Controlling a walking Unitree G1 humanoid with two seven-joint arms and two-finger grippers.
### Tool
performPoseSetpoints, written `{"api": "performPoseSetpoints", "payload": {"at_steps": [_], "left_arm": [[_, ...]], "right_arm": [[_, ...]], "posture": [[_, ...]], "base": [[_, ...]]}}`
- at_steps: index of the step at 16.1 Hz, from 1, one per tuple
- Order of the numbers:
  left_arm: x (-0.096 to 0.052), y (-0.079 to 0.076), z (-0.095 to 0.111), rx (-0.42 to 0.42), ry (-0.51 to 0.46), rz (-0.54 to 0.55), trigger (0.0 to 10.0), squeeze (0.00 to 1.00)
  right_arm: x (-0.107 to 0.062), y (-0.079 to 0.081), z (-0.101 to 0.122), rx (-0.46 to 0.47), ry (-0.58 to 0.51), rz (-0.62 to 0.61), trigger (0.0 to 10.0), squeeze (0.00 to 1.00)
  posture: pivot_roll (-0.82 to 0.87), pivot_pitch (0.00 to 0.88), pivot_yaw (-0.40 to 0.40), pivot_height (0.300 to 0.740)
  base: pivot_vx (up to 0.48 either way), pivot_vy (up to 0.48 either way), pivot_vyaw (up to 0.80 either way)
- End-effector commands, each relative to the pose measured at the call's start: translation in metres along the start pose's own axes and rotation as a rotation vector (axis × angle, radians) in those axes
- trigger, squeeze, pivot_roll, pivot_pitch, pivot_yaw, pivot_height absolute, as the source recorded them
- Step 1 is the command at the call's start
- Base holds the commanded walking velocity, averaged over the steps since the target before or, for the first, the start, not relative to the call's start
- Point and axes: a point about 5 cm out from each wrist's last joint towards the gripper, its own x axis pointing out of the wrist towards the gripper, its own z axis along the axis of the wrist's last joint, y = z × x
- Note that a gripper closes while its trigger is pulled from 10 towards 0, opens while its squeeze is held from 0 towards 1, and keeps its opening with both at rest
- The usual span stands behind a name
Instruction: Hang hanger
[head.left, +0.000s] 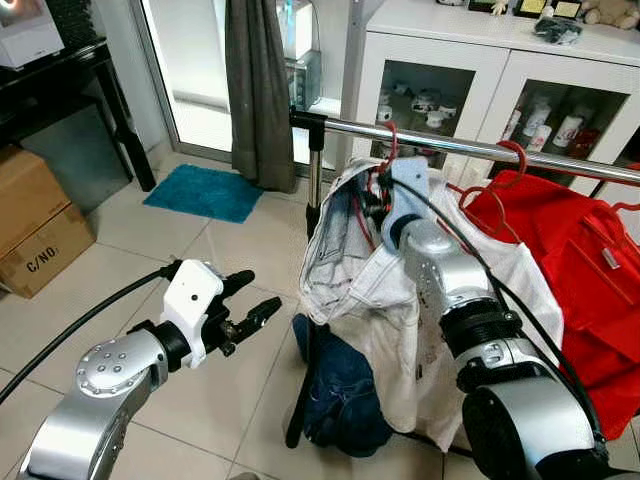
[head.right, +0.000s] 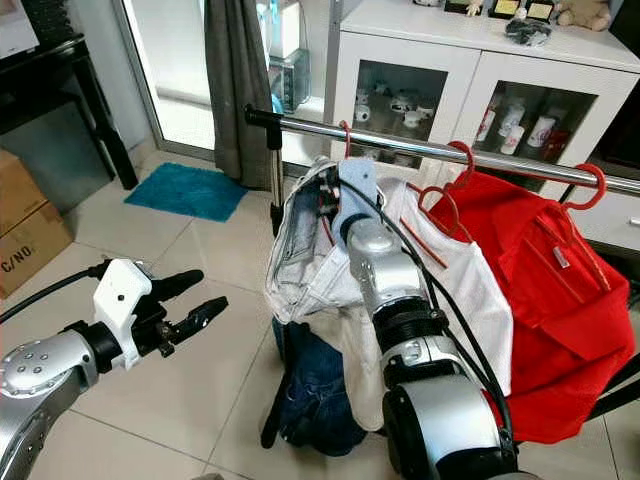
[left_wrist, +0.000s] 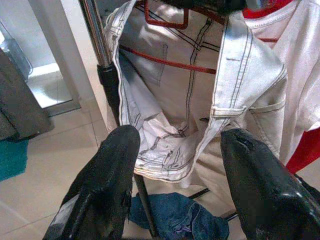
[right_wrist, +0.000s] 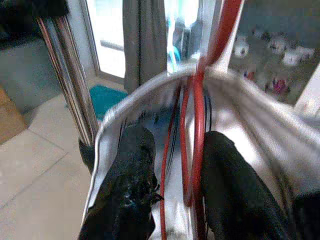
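Hangers: three red wire hangers; the near one (head.right: 345, 135) hooked on the chrome clothes rail (head.right: 500, 158), centre frame, carrying pale denim jeans (head.right: 300, 265).
Right gripper (right_wrist: 172, 165): fingers apart, straddling the hanger wire.
Left gripper (head.left: 250, 305): parted, empty, lower left.
Floor: beige tiles (head.left: 150, 250), one teal mat (head.left: 203, 192).

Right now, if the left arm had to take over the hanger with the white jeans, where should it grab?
The red hanger is best taken at the neck just under its hook, coming in from the robot's left, since jeans drape over the bar below. The right gripper is already there.
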Motion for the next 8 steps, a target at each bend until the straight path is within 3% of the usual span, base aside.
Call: {"api": "performPoseSetpoints", "payload": {"at_steps": [1,4,5,8], "left_arm": [[0.001,0.000,0.001,0.017,0.006,-0.011,10.0,0.00],[0.001,0.002,0.002,0.024,0.002,0.000,10.0,0.00],[0.002,0.004,0.002,0.016,-0.007,0.023,10.0,0.00],[0.006,0.014,0.005,-0.056,-0.066,0.153,10.0,0.00]], "right_arm": [[-0.002,-0.001,0.011,0.010,-0.061,0.007,10.0,1.00],[-0.007,0.005,0.025,-0.035,-0.128,0.068,10.0,1.00],[-0.011,0.007,0.030,-0.086,-0.143,0.096,10.0,0.00],[-0.030,0.010,0.034,-0.161,-0.179,0.181,10.0,0.00]], "posture": [[0.00,0.000,0.003,0.727],[0.00,0.000,0.007,0.727],[0.00,0.000,0.012,0.727],[-0.01,0.000,0.013,0.727]], "base": [[0.000,0.000,0.00],[0.000,0.000,0.00],[0.000,0.000,0.00],[0.000,0.000,0.00]]}}
